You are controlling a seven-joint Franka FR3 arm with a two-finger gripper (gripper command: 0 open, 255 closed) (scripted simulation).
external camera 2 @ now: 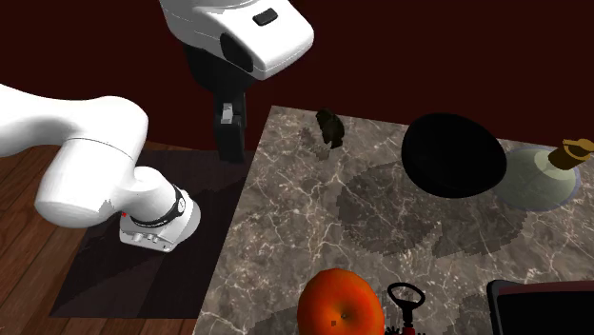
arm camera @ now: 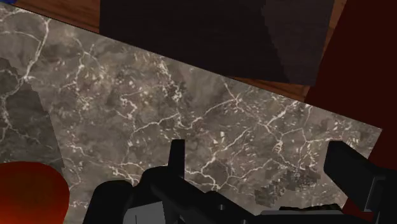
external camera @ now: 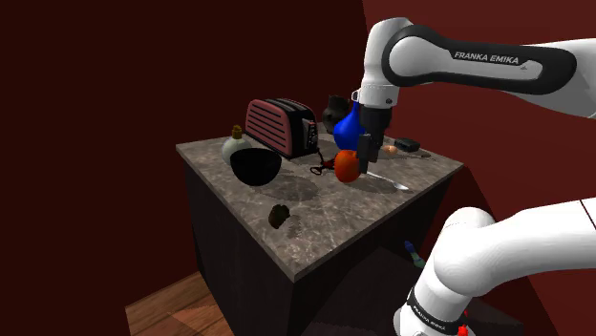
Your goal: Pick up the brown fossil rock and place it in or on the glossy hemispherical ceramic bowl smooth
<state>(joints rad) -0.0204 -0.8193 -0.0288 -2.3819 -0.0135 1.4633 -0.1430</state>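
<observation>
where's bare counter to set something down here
Bare marble runs from the fossil rock to the orange fruit and along the shoulder view's lower-right edge. The back is crowded: black bowl, toaster, flask, blue object.

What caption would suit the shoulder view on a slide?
Open pincer hovers over marbled counter; brown rock lies apart from black bowl.

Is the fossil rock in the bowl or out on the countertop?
Out. The dark rock lies on the marble countertop, apart from the black bowl, with bare marble between them in both exterior views.
</observation>
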